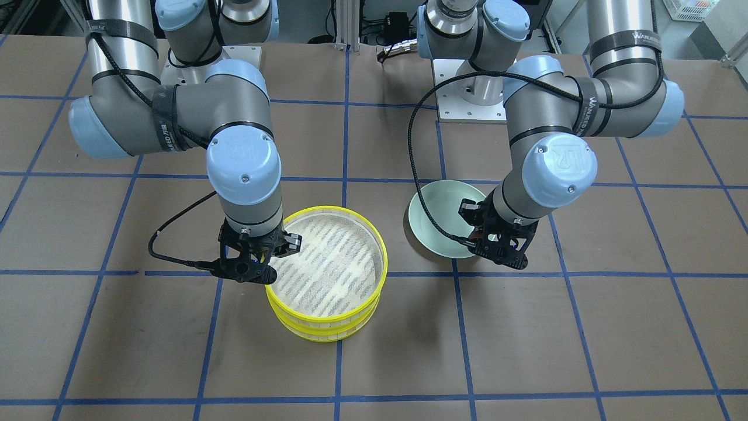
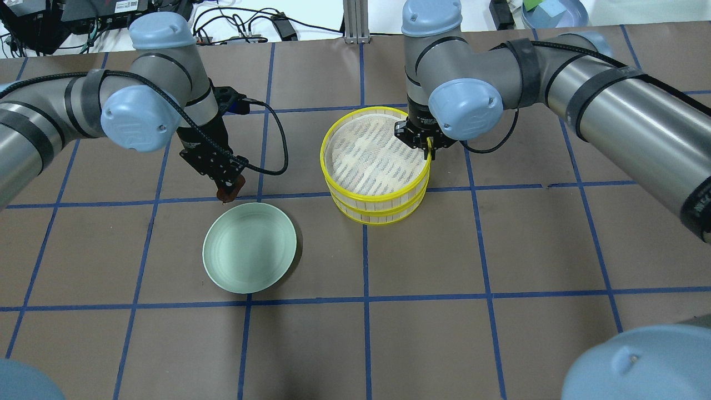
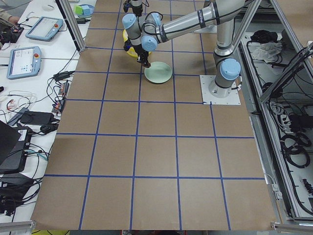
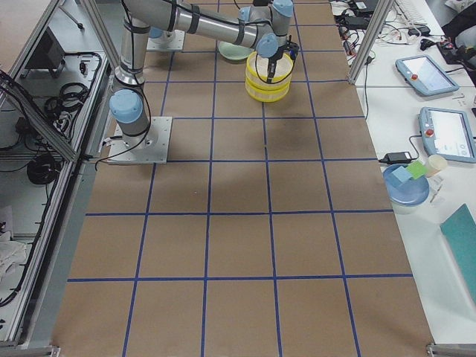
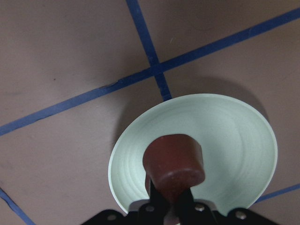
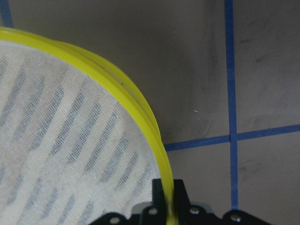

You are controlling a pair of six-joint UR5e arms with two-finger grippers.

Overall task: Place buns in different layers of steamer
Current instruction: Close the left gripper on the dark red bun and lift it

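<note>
**Operator:** Where does everything stand?

**Me:** On the desk (image 2: 500, 344) the steamer (image 2: 377, 212) is a stack of yellow-rimmed trays. The mesh floor of the top tray (image 2: 372, 158) is bare. The pale green plate (image 2: 250, 247) lies well apart from it on my left side, with nothing on it. My right tool (image 6: 167, 197) is pinched on the top tray's yellow rim, one finger inside and one outside. My left tool (image 5: 174, 199) is closed on the dark reddish-brown bun (image 5: 174, 159) and holds it in the air over the plate's edge. I cannot find the cream bun in any view. It may lie under the top tray.

**Operator:** So how do you make this carry go well?

**Me:** I judge the brown bun is meant for the bare top layer. I'd raise it enough to clear the rim, then cross to the middle of the mesh, away from my right tool. I'd come low before letting go, so the glossy lump doesn't roll. My right tool should hold the rim level and not tilt the tray. I'd squeeze only lightly, since I take the bun to be soft.
</note>
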